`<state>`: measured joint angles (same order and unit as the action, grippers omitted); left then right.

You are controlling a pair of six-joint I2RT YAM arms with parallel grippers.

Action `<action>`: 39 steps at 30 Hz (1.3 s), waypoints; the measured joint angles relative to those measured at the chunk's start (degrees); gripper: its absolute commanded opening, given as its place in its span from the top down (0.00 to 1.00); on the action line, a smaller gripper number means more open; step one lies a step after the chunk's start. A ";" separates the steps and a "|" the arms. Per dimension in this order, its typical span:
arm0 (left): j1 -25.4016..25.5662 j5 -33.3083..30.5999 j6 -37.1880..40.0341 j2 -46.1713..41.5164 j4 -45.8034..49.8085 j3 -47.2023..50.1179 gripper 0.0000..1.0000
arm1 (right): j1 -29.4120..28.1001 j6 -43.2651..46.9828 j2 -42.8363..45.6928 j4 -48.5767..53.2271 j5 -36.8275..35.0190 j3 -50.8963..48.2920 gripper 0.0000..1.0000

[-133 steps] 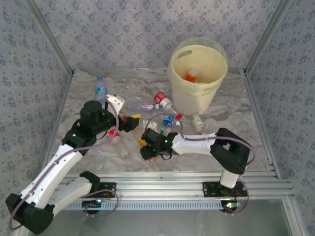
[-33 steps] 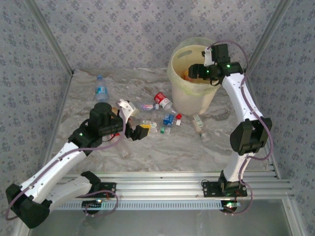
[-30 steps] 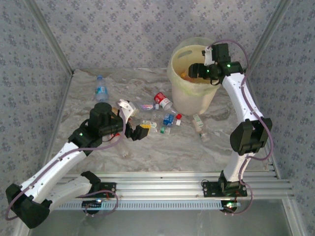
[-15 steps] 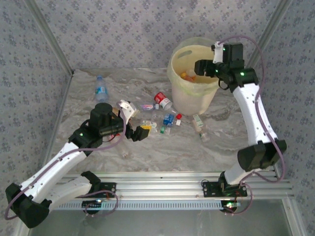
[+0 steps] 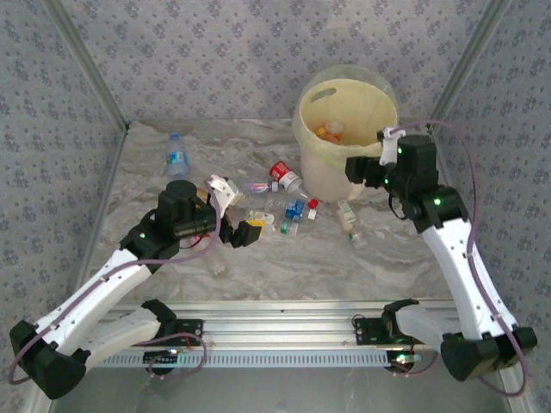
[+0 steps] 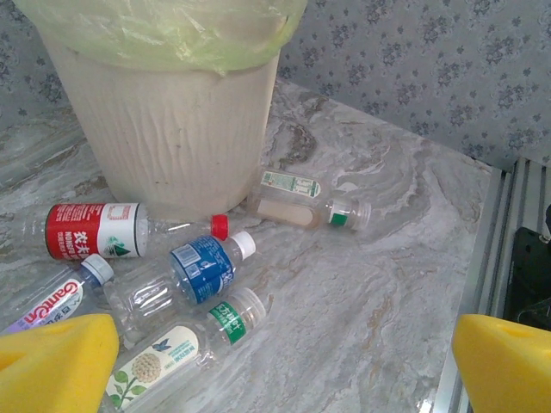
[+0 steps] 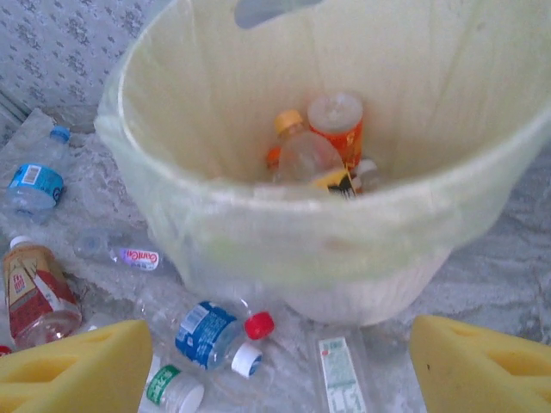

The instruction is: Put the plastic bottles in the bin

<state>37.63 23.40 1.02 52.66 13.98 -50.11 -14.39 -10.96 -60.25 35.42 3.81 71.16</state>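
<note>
Orange bottles (image 7: 336,129) inside bin (image 7: 258,232), right wrist view; left gripper (image 6: 280,366), right gripper (image 7: 275,366) both apart.

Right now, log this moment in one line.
left gripper open near loose bottles | right gripper open, empty, facing bin | orange bottles inside bin

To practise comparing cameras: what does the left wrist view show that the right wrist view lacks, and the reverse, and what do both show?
Left wrist, not right wrist: the open left end effector and a metal rail beside the table. Right wrist, not left wrist: the open right end effector and orange bottles inside the bin. Both: the bin's liner-draped wall, a blue-labelled bottle and a green-and-white-labelled bottle at its foot.
</note>
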 measured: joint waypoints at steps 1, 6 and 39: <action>0.00 0.02 0.00 0.00 0.00 0.00 0.00 | -0.09 -0.52 1.46 -0.61 -0.11 -1.95 0.20; 0.00 0.00 0.00 0.00 0.00 0.00 0.00 | -0.66 -3.50 6.73 -1.38 -0.61 -12.35 0.20; 0.00 1.07 -0.02 0.00 0.00 0.00 0.00 | -0.63 -9.64 -1.22 -16.02 -1.07 -38.77 0.19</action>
<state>37.63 24.47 0.99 52.66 13.98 -50.11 -15.03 -20.60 -61.47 19.40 2.74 32.38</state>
